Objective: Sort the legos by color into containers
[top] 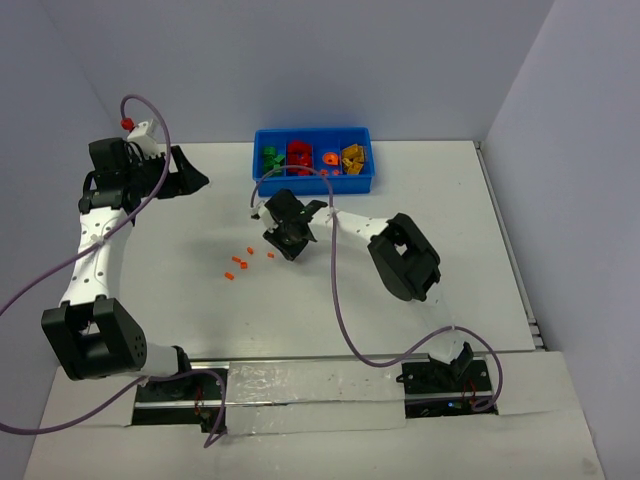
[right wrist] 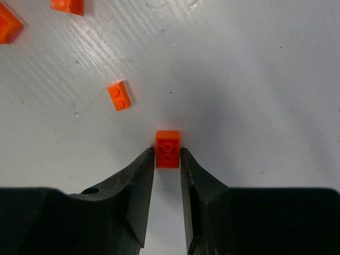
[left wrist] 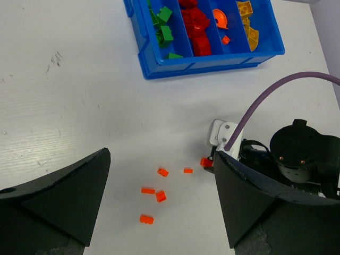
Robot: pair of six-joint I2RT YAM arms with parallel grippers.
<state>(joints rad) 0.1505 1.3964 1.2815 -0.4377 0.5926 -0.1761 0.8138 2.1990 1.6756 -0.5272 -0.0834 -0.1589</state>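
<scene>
Right wrist shows right pincer [right wrist: 167,154] clamped on orange lego [right wrist: 167,146].

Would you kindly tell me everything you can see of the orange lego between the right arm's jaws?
The orange lego is a small, glossy plastic brick with two studs on top, lying flat on the white table. The right gripper has its jaws against the brick's two long sides, near their tips. No other piece touches it.
</scene>
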